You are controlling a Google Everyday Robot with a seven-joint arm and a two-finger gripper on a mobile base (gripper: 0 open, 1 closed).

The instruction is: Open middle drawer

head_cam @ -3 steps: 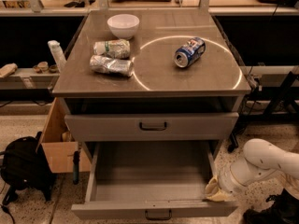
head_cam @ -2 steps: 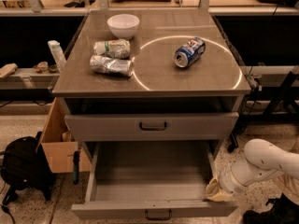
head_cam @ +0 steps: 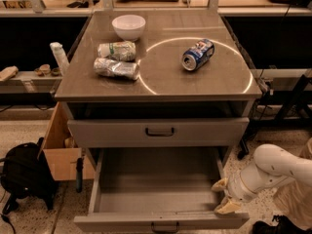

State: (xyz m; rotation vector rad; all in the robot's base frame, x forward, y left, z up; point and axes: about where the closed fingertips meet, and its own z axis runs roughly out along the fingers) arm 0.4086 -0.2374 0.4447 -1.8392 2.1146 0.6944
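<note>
While the white, rounded robot arm [head_cam: 273,172] reaches in from the lower right, the wide light-grey metal middle drawer [head_cam: 158,191] stands drawn far out toward the camera. Its low front panel sits at the bottom edge of the view with a small dark bar handle [head_cam: 165,226], and its plain grey inside is bare. The end effector [head_cam: 223,196] sits at the drawer's right front corner, just beside the right side wall. Its two tan fingers [head_cam: 219,184] are spread apart with nothing between them.

On the floor to the left lie a black backpack [head_cam: 22,174] and, just beside the cabinet, an open brown cardboard box [head_cam: 61,152]. Neither reaches into the drawer's path.

Above the open drawer is the taller-fronted grey drawer [head_cam: 158,130], its front standing slightly proud of the cabinet, with a dark gap above it.

The brown-grey desk [head_cam: 161,84] on top carries a bright ring of light [head_cam: 195,65]. A blue drink can [head_cam: 198,54] lies on its side inside that ring. Left of the ring lie two crumpled silver cans, the nearer one [head_cam: 116,68] touching the ring's edge and the farther one [head_cam: 117,50] just behind it. A white round bowl [head_cam: 128,26] stands beyond them, near the back edge. A white bottle [head_cam: 59,56] stands off the desk's left side.
</note>
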